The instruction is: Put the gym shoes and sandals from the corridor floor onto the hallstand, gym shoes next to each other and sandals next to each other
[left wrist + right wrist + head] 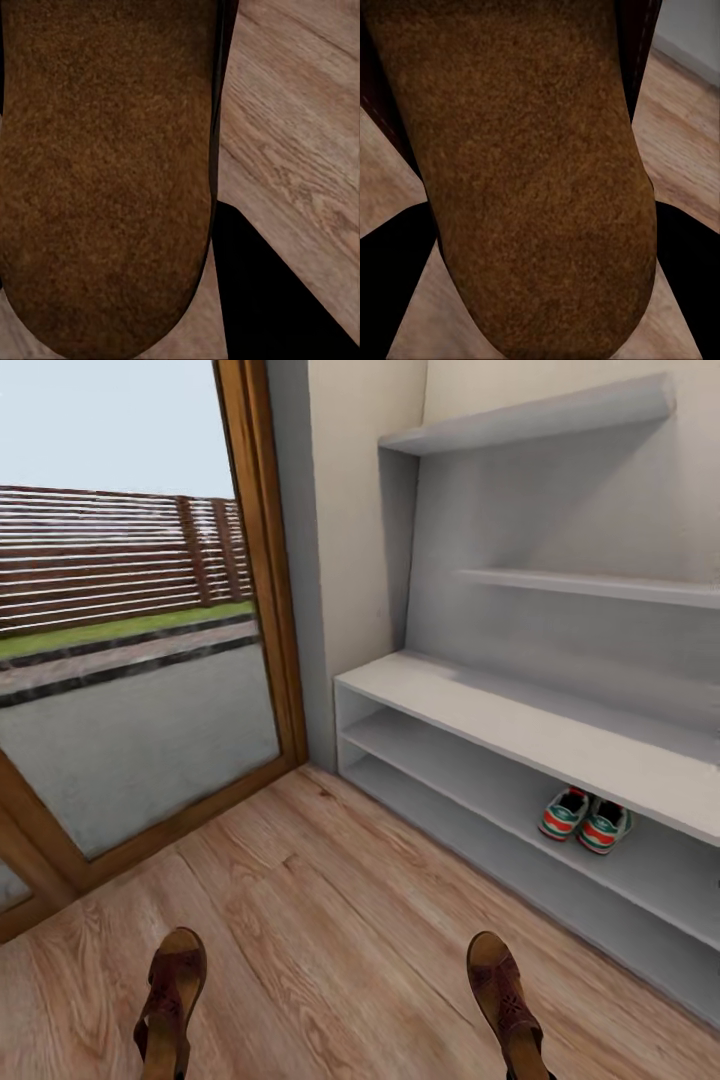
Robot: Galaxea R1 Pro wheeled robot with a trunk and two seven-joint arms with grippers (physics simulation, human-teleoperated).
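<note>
Cream-white green-striped gym shoes [587, 821] sit paired on pale-grey hallstand [520, 725] lower shelf; both brown leather sandals [172, 1000] [507, 1000] remain unplaced above wood-plank floor [330, 920]; finger state: cannot tell

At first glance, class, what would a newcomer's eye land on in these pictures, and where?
Two brown sandals, the left sandal and the right sandal, stand out at the head view's bottom edge over the wood-plank floor. To the right, two colourful gym shoes sit side by side on a low shelf of the pale-grey hallstand. On the left, a glass door shows a slatted fence outside.
</note>
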